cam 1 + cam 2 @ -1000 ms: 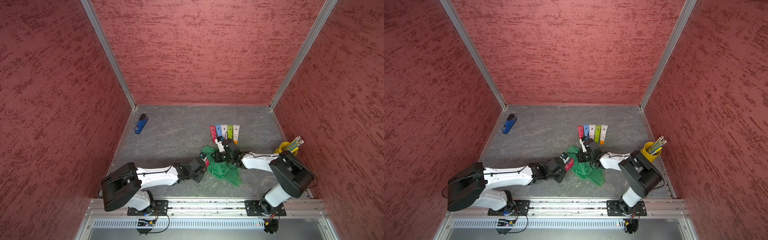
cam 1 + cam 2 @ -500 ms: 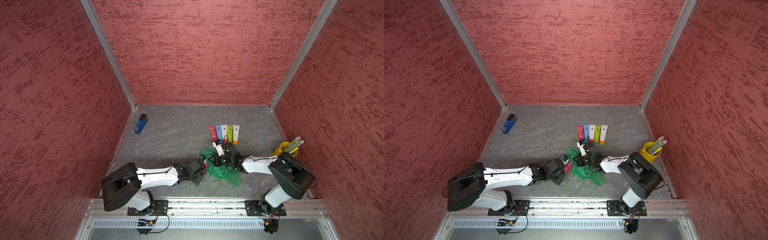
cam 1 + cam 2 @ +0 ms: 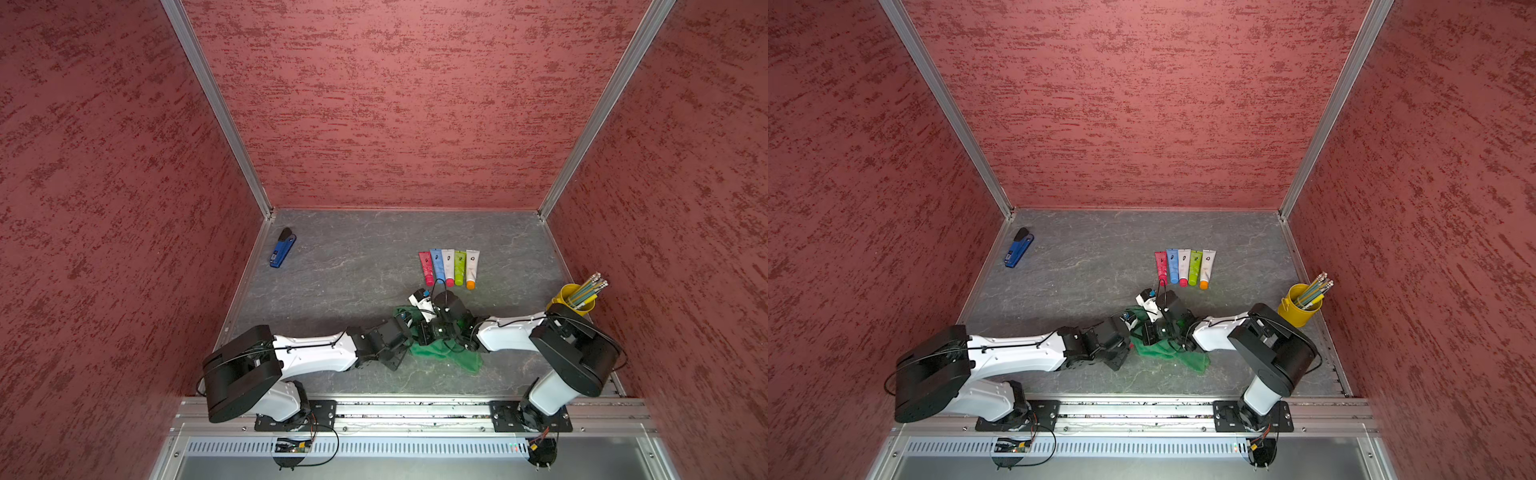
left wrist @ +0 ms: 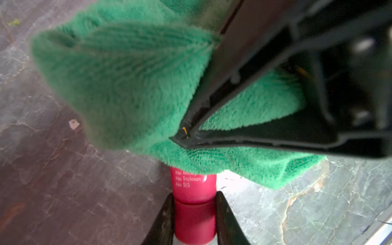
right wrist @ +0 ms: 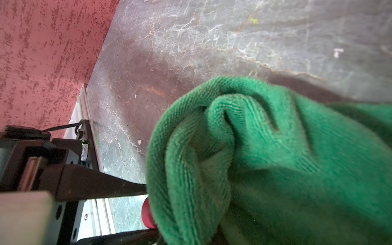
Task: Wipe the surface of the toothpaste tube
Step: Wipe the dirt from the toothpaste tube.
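Left gripper (image 4: 194,198) pinches the pink toothpaste tube (image 4: 194,186) near its cap in the left wrist view. A green cloth (image 4: 131,89) drapes over the rest of the tube, and the right gripper (image 4: 185,134) is pressed together on a fold of it. From the right wrist, bunched cloth (image 5: 265,159) hides that gripper's fingers; the tube's red end (image 5: 147,214) peeks out beside a left finger (image 5: 95,184). In both top views the arms meet over the cloth (image 3: 434,353) near the table (image 3: 353,282) front, just before a row of five coloured tubes (image 3: 449,268).
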{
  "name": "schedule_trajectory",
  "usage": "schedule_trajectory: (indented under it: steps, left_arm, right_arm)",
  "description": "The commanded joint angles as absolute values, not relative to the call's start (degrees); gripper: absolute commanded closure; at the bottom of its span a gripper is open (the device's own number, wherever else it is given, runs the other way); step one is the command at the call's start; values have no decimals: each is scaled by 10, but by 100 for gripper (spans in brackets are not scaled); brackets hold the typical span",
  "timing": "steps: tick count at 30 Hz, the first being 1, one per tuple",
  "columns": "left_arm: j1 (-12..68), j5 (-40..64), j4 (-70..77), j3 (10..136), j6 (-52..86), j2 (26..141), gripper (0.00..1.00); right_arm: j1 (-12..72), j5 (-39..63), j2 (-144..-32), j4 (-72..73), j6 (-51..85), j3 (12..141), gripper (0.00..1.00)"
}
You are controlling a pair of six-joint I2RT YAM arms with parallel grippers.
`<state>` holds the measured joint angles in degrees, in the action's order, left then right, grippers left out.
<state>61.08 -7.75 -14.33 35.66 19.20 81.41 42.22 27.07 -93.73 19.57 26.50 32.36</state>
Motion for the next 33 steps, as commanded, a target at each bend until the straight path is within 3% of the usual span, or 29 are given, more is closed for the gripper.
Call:
schedule_trajectory:
  steps: [1,8,15,27,33]
  left_arm:
    - [607,-89,-100,351,190,798,100]
    - [609,-90,-100,346,195,792,100]
    - [609,-92,-96,357,190,810,100]
    - [601,-91,-92,365,185,820,100]
    - [599,-90,-90,362,185,818,100]
  right_arm:
    - [366,184,-949,51,251,305,100]
    - [327,65,-899,11,235,336,100]
    - [342,113,-918,17,219,335,100]
    - [464,272,-933,72,258,297,100]
    - [472,309,-933,95,262,286,100]
